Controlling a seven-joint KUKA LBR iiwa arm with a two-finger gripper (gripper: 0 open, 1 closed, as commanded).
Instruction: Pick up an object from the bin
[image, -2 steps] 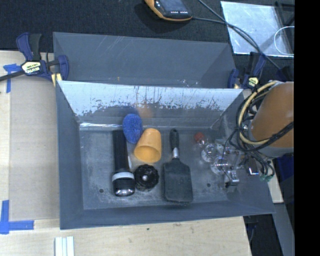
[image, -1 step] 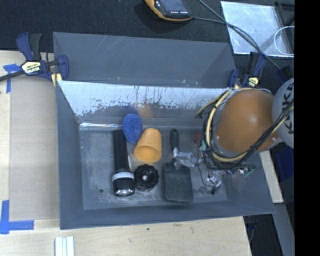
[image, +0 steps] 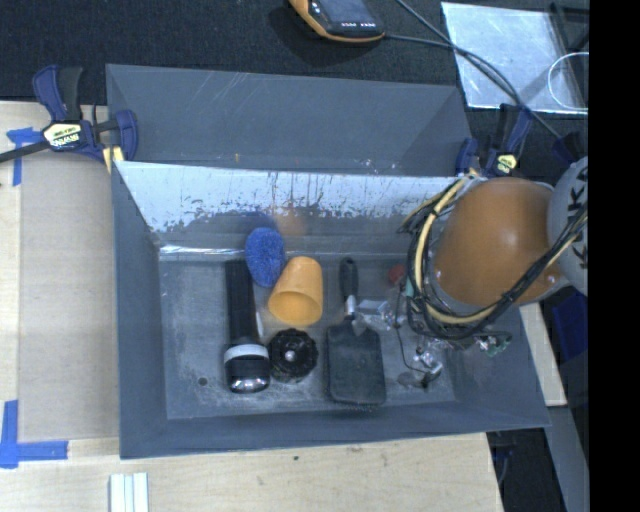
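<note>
The grey bin (image: 140, 300) is holding a black spatula (image: 355, 367), lying just beside the pincer (image: 420, 362) with its long axis running toward the far wall, and an orange cup (image: 297, 290) beyond it. The pincer's opening cannot be told.

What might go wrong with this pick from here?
The gripper sits low at the right end of the bin, close beside the black spatula; it may push it aside rather than grasp it. Its cables hang near the bin's side and might snag.
</note>
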